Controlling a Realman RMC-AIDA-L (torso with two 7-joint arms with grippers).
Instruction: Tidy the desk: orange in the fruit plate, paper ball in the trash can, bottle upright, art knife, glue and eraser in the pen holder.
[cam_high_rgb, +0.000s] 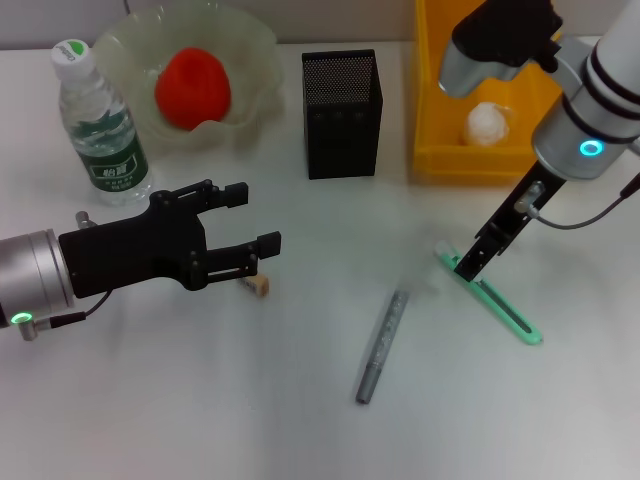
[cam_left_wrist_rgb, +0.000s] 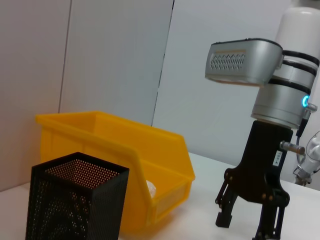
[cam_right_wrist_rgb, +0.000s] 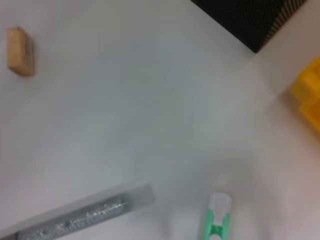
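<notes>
The orange (cam_high_rgb: 192, 88) lies in the fruit plate (cam_high_rgb: 255, 60) at the back left. Beside it the bottle (cam_high_rgb: 100, 130) stands upright. The paper ball (cam_high_rgb: 487, 124) rests inside the yellow trash can (cam_high_rgb: 435, 110). A green art knife (cam_high_rgb: 495, 300) lies flat on the table, and my right gripper (cam_high_rgb: 470, 262) is low over its far end, open. The grey glue stick (cam_high_rgb: 383, 345) lies in the middle. My left gripper (cam_high_rgb: 255, 220) is open, high above the table near the tan eraser (cam_high_rgb: 259, 286). The black pen holder (cam_high_rgb: 342, 112) stands at the back centre.
In the right wrist view the eraser (cam_right_wrist_rgb: 21, 51), glue stick (cam_right_wrist_rgb: 75, 220) and art knife tip (cam_right_wrist_rgb: 216, 220) lie on the white table. In the left wrist view the pen holder (cam_left_wrist_rgb: 75, 205) stands close to the trash can (cam_left_wrist_rgb: 115, 150).
</notes>
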